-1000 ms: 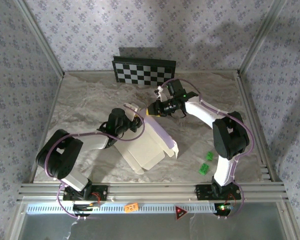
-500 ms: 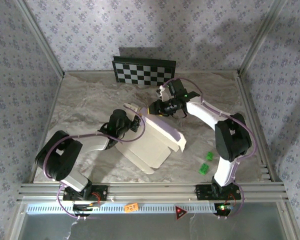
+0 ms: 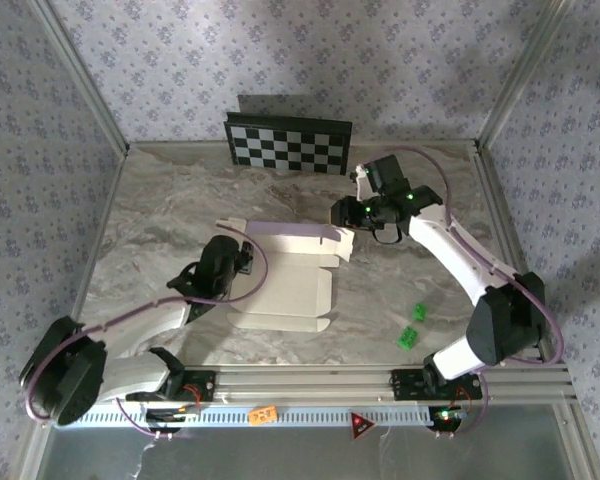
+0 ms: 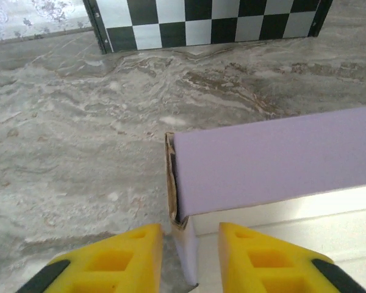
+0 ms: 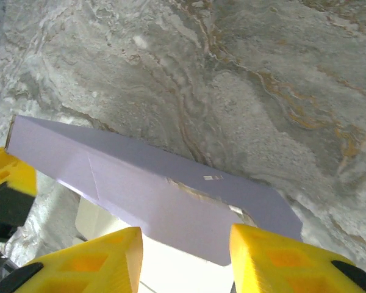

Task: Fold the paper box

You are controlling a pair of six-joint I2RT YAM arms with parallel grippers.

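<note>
Note half-open, unclamped jaws: left gripper [image 4: 190, 237] near box [image 3: 280, 292] corner, right gripper [image 5: 186, 239] above lavender wall [image 5: 152, 189]. Pinch lightly, then stand wall square along crease.

1. I've got the left arm [image 3: 150, 322] up: white links, black joints, a lavender cable looping along it.
2. Right arm [image 3: 458, 252] matches, with green lights glowing near its wrist.
3. On my wrist feeds, left fingers [image 4: 110, 262] and right fingers [image 5: 91, 262] are blocky yellow, black-trimmed.
</note>
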